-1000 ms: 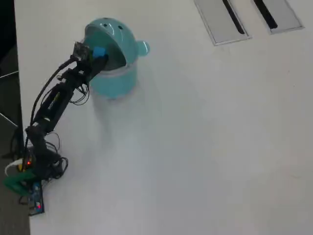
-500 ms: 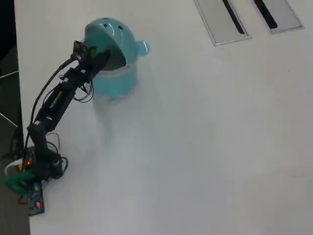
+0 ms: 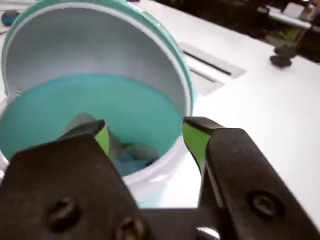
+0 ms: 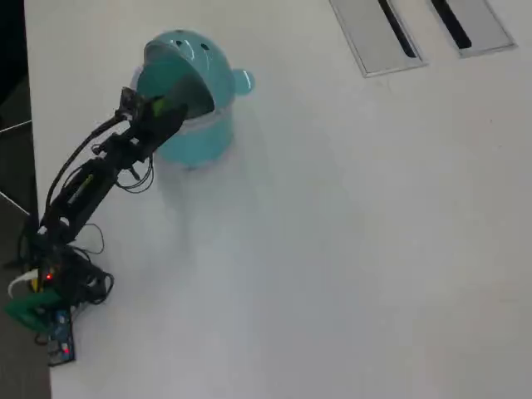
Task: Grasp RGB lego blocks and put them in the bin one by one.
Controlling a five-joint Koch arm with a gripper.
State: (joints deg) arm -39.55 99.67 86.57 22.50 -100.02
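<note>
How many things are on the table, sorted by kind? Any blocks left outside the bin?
Teal bin: 1
Grey slotted panels: 2
Robot arm, gripper open over the bin: 1
Blocks loose on the table: 0
Total: 4

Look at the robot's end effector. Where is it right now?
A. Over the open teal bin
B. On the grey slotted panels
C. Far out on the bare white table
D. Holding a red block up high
A. In the wrist view the open, empty end effector sits right above the bin's opening, and the overhead view shows the arm reaching to the bin.
</note>
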